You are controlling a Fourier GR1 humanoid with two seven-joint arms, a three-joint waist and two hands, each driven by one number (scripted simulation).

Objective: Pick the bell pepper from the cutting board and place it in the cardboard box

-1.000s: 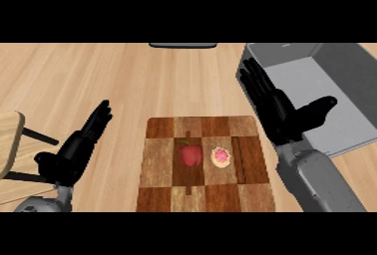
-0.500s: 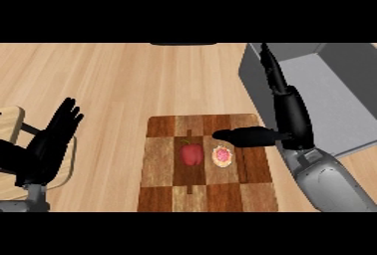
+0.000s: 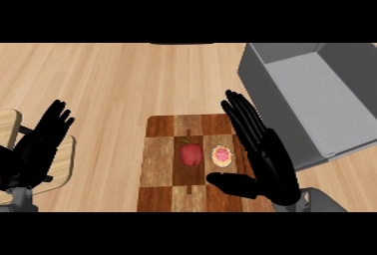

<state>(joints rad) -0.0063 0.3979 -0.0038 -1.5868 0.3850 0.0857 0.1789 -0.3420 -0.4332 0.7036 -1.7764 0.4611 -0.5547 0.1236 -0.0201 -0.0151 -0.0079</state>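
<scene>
A red bell pepper lies near the middle of the checkered wooden cutting board. My right hand hovers open over the board's right part, fingers stretched away from me and thumb pointing left just below the pepper, not touching it. The grey box stands open at the upper right, beyond the right hand. My left hand rests open at the left edge, fingers up, well clear of the board.
A small round pink-frosted pastry sits on the board just right of the pepper, next to my right hand's fingers. A light wooden object lies under my left hand at the left edge. Bare wooden counter stretches above the board.
My right hand has dropped lower and nearer, from beside the box to over the board's right side by the pepper. The left hand shifted slightly. Pepper and pastry have not moved.
</scene>
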